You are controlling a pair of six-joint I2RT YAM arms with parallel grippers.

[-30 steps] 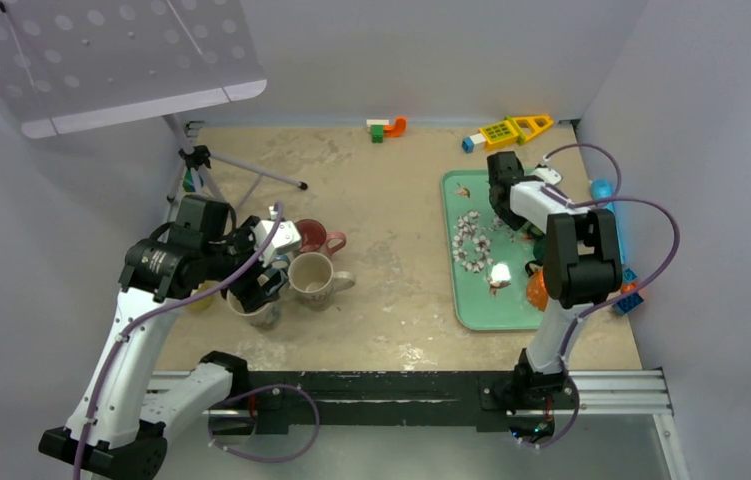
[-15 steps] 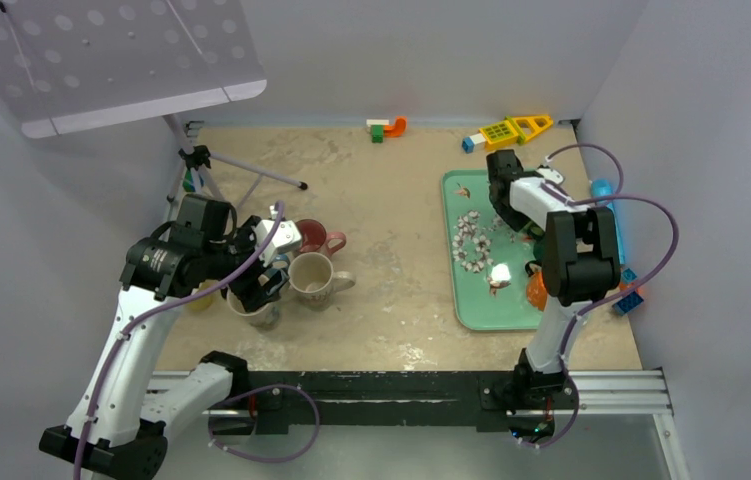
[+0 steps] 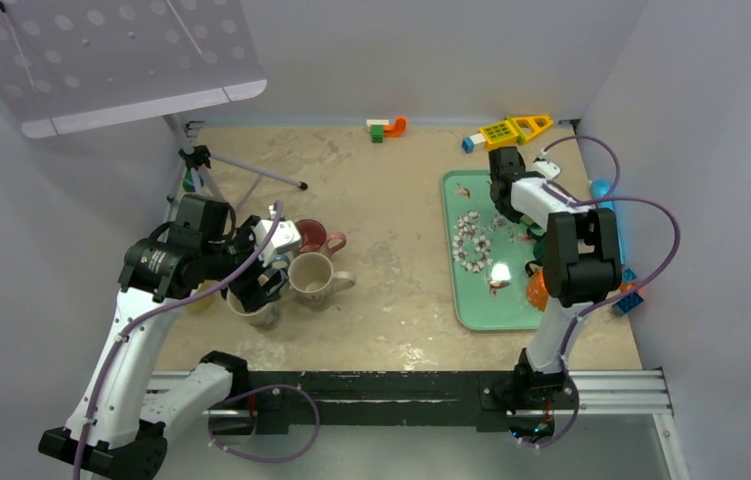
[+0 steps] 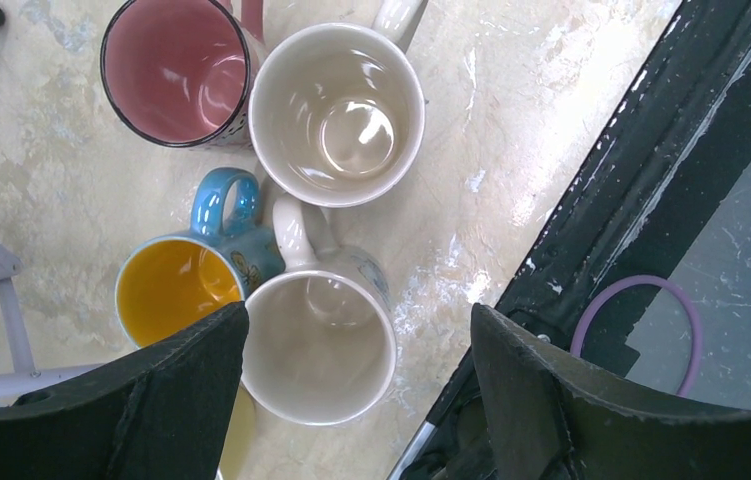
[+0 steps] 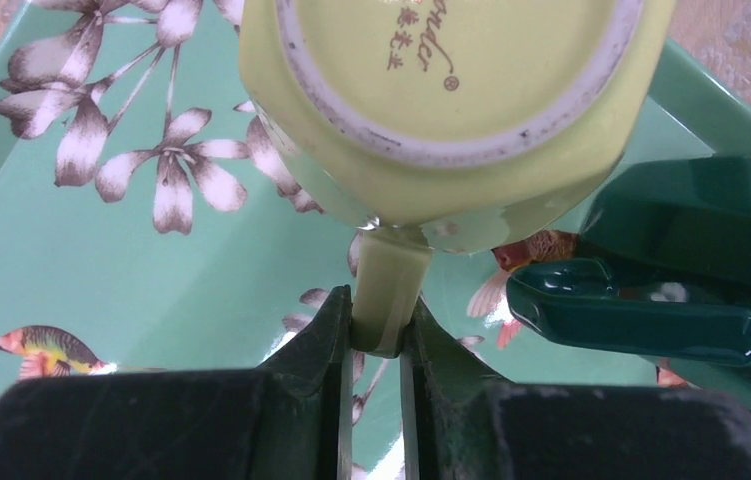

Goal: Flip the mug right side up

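The mug (image 5: 451, 80) is pale yellow-green and stands upside down on the green flowered tray (image 5: 81, 270), its base ring facing the right wrist camera. My right gripper (image 5: 376, 335) is shut on the mug's handle (image 5: 388, 285), one finger pressed on each side. In the top view that gripper (image 3: 504, 170) is at the tray's far end and hides the mug. My left gripper (image 4: 358, 320) hangs open above an upright white mug (image 4: 321, 350), holding nothing.
A dark green mug (image 5: 691, 260) lies right beside the held mug. Upright cream (image 4: 336, 110), pink (image 4: 171, 70) and blue-and-yellow (image 4: 171, 290) mugs cluster under the left arm (image 3: 166, 262). Toys lie along the back wall (image 3: 506, 130), and a tripod (image 3: 241, 172) stands at the back left.
My right gripper's fingers have closed on the mug's handle, and the wrist has shifted slightly toward the far end of the tray. The left arm has not moved.
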